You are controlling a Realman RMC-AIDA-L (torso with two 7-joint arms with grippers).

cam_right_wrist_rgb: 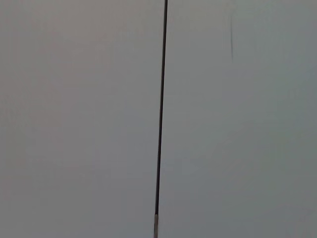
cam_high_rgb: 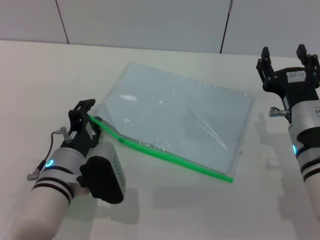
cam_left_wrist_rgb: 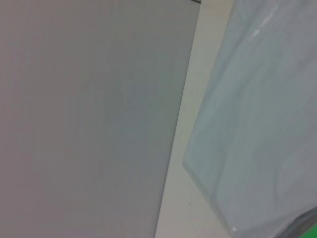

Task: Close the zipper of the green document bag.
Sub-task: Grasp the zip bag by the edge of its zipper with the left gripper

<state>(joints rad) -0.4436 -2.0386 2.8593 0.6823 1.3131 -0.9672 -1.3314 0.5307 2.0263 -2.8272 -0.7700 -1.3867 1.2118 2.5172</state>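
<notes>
- The left gripper (cam_high_rgb: 86,111) is seen at the left end of the zipper (cam_high_rgb: 165,154); whether its jaws are closed on the slider cannot be told.
- The green document bag (cam_high_rgb: 175,120) lies flat at mid-tabletop (cam_high_rgb: 40,80), green edge nearest.
- A firm hold on the slider is judged necessary, then a straight pull rightward along the strip.
- The right gripper (cam_high_rgb: 287,59), jaws held wide, hovers beyond the bag's far right corner; that end could be pinned down.

A pale cream table (cam_high_rgb: 165,210) fills the near view, evenly lit with soft shadows. Behind it stands a grey panelled wall (cam_high_rgb: 145,22), split by thin dark seams (cam_right_wrist_rgb: 160,114) running up and down.
</notes>
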